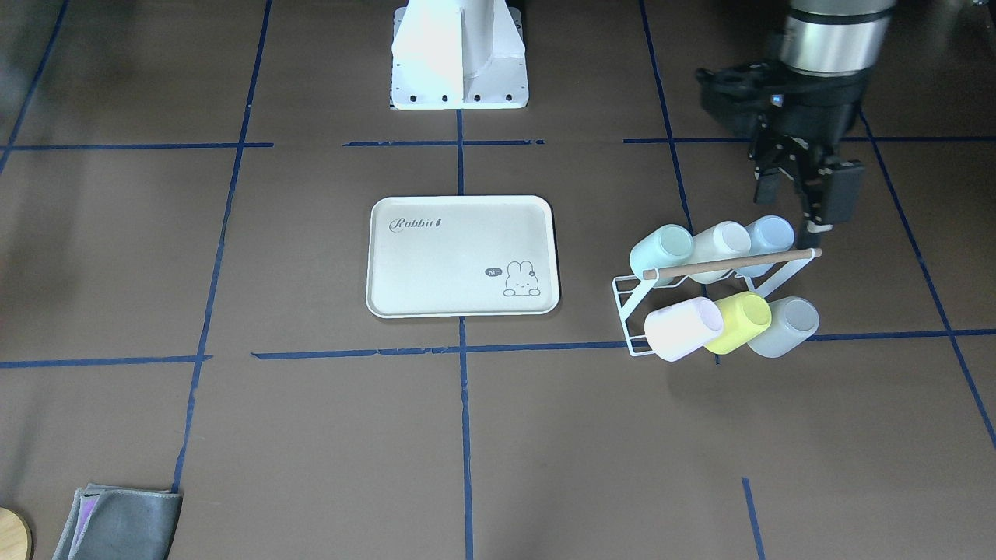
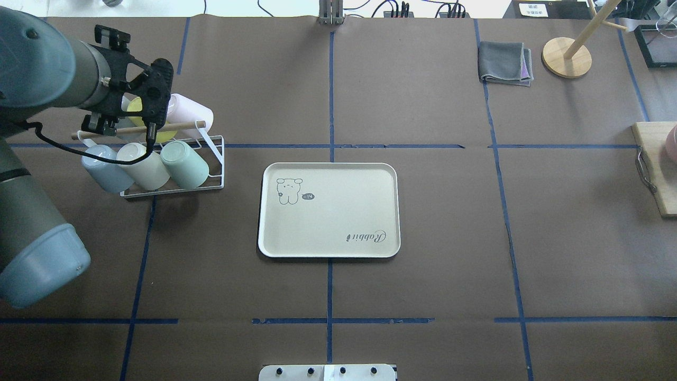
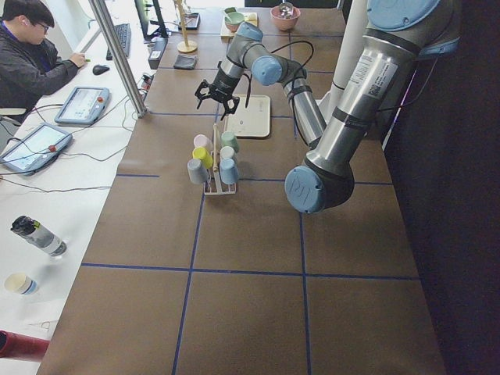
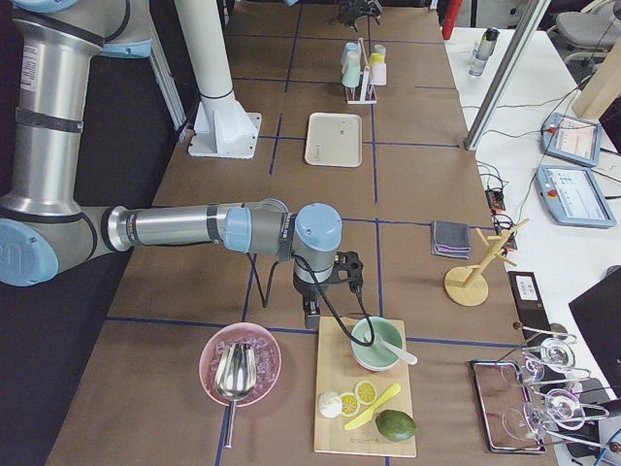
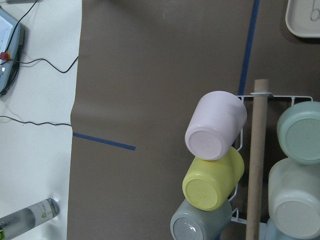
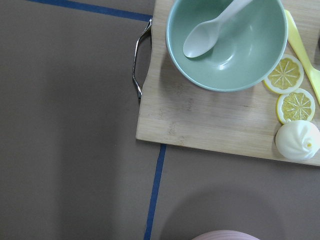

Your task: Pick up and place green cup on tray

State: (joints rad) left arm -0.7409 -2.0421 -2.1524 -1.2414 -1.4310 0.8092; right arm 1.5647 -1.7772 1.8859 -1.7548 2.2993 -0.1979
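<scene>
The green cup is a pale mint tumbler lying tilted on a white wire rack, at the end of the row nearest the tray. It also shows in the overhead view and the left wrist view. The cream "Rabbit" tray lies flat mid-table with nothing on it. My left gripper hovers open and empty above the rack's far end, by the pale blue cup, apart from the green cup. My right gripper hangs far away beside a cutting board; it is open.
The rack also holds white, pale blue, pink, yellow-lime and grey cups under a wooden dowel. A folded grey cloth and a wooden stand sit at the far right. A cutting board carries a green bowl.
</scene>
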